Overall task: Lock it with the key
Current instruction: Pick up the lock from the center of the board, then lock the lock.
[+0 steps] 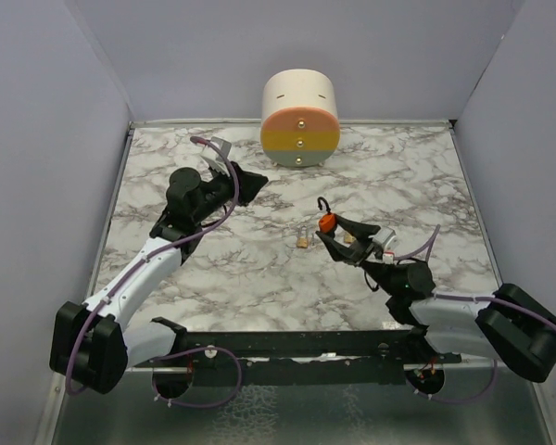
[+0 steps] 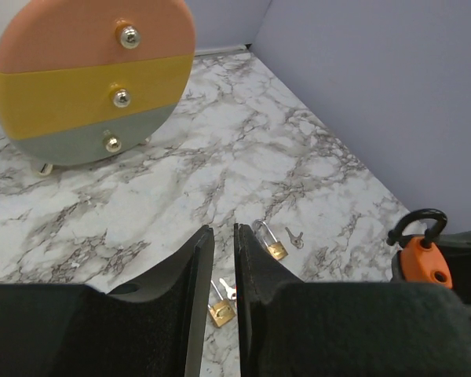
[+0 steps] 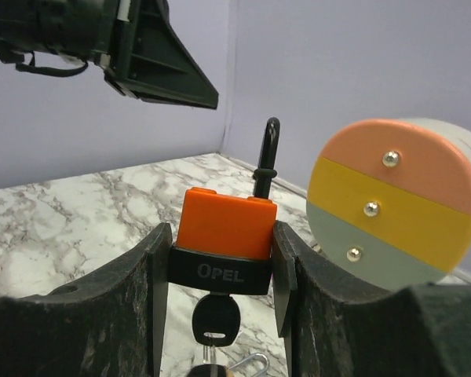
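Orange padlock (image 3: 228, 224): held clear above the bench (image 1: 259, 287), a little right of its centre. The body is upright and its black band marked OPEL faces the right wrist camera.
Shackle (image 3: 265, 149): black, standing up from the top of the body. Whether its free leg is seated cannot be told.
Key (image 3: 216, 318): black-headed, seated in the underside of the orange padlock, with its head hanging below the body. Nothing grips it.
Right tool (image 3: 222, 263): closed on the orange padlock, one finger pressed to each side face.
Left tool (image 2: 224, 236): above the left half of the bench toward the far edge, well apart from the orange padlock. Its fingers stand a narrow slit apart with nothing between them.
Brass padlocks (image 2: 276, 250): two, lying near the bench centre, each with a small key (image 2: 296, 237) close by.
Drawer unit (image 1: 299, 116): round and three-banded, at the middle of the far edge; judged not involved.
Risk, twist: turning the key would probably load the side grip, so the smooth body could rotate or slip between the fingers.
Risk, approach: the key head sits low and close to the right tool's fingers. The left tool may strike them, or draw the key out instead of turning it.
Risk, clutter: a low approach could scatter the brass padlocks.
Risk, shackle: if it is not pressed home, a turned key may lock nothing.
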